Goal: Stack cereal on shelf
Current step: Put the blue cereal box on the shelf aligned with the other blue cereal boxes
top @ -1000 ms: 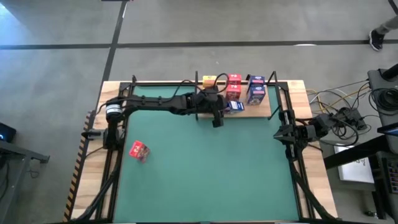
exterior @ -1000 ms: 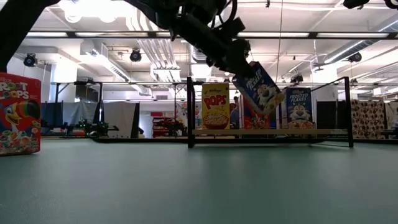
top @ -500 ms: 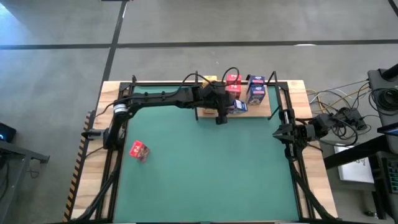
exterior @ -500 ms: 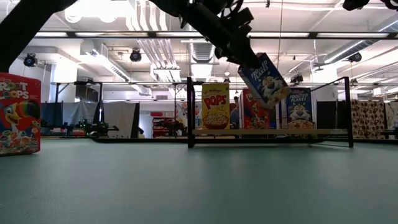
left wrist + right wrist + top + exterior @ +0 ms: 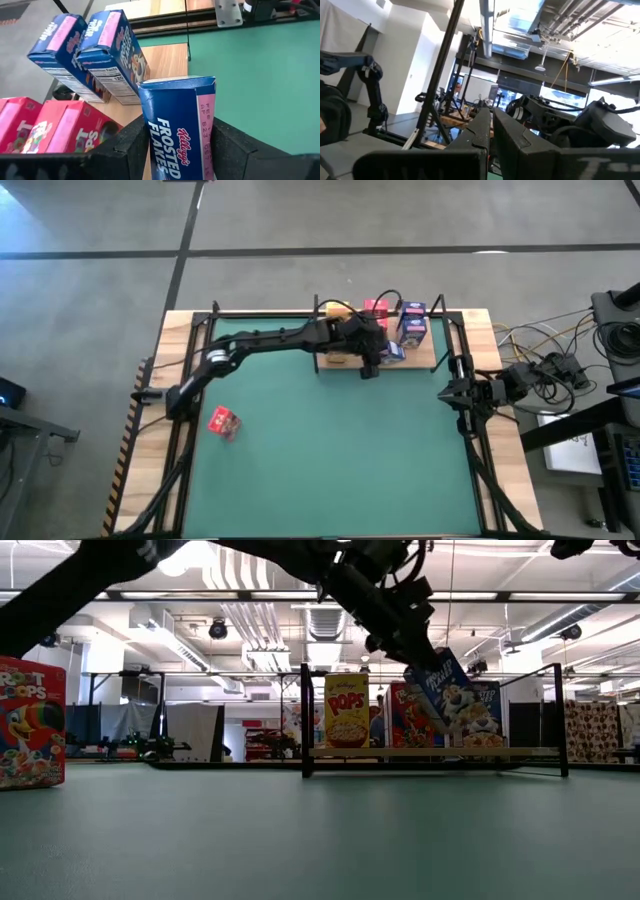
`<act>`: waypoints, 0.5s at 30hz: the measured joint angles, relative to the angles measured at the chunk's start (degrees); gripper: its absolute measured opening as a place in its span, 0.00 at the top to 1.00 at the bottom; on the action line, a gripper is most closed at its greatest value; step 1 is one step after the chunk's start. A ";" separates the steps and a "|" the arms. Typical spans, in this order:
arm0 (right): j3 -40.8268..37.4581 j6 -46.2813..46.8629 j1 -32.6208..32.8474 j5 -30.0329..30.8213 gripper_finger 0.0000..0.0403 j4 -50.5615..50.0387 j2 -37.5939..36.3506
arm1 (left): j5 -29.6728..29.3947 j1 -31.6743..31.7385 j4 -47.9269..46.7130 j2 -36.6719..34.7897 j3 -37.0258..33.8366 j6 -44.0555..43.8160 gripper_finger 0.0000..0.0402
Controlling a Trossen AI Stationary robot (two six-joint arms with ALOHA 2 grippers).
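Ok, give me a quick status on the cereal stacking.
Left gripper shut on blue cereal box, tilted over the shelf. Right gripper shut, parked at table edge. One red box left on the mat.

A robotics lab in a large industrial hall. Bare concrete floor (image 5: pixel 300 220) with taped lines surrounds a wooden bench (image 5: pixel 505 470) topped with a green mat (image 5: pixel 330 450). Exposed ducts (image 5: pixel 245 625) and strip lights (image 5: pixel 560 597) run overhead, and curtained partitions (image 5: pixel 595 730) stand behind. Loose cables (image 5: pixel 545 345) and equipment stands (image 5: pixel 610 315) crowd the bench's side.
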 joint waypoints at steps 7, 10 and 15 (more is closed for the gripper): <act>0.00 0.29 0.00 0.00 0.97 -0.45 0.00 | 1.27 0.18 -4.66 4.71 6.99 -0.03 0.57; 0.00 0.29 0.00 -0.02 0.97 -0.59 -0.02 | 1.46 0.32 -3.55 4.87 7.17 0.00 0.55; 0.00 0.29 0.00 0.02 0.97 -0.79 -0.02 | 1.46 0.60 -2.68 4.94 6.73 -0.02 0.52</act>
